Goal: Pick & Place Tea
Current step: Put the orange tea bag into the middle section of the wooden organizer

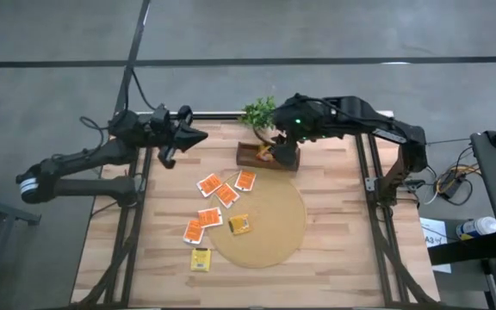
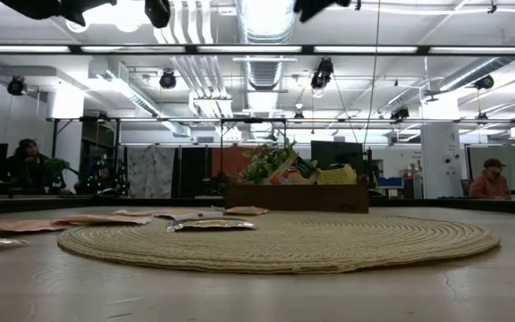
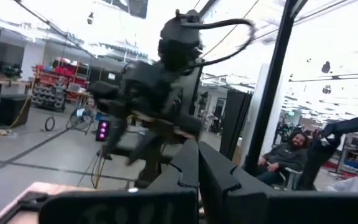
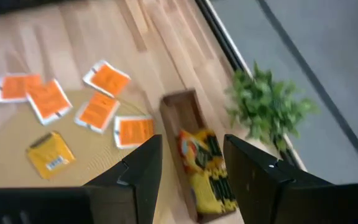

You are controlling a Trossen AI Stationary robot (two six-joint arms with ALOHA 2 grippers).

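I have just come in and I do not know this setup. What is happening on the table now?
The robot is sorting tea packets. The right claw hangs open above the wooden box near the plant; the box already holds some packets. The left claw waits shut and empty, raised over the table's far left corner. Five orange packets and two yellow packets lie on and beside the round mat.

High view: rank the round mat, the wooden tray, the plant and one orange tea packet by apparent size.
1. Round mat.
2. Wooden tray, partly hidden by the right arm.
3. Plant, close to the tray; this order is unsure.
4. Orange tea packet, clearly smallest.
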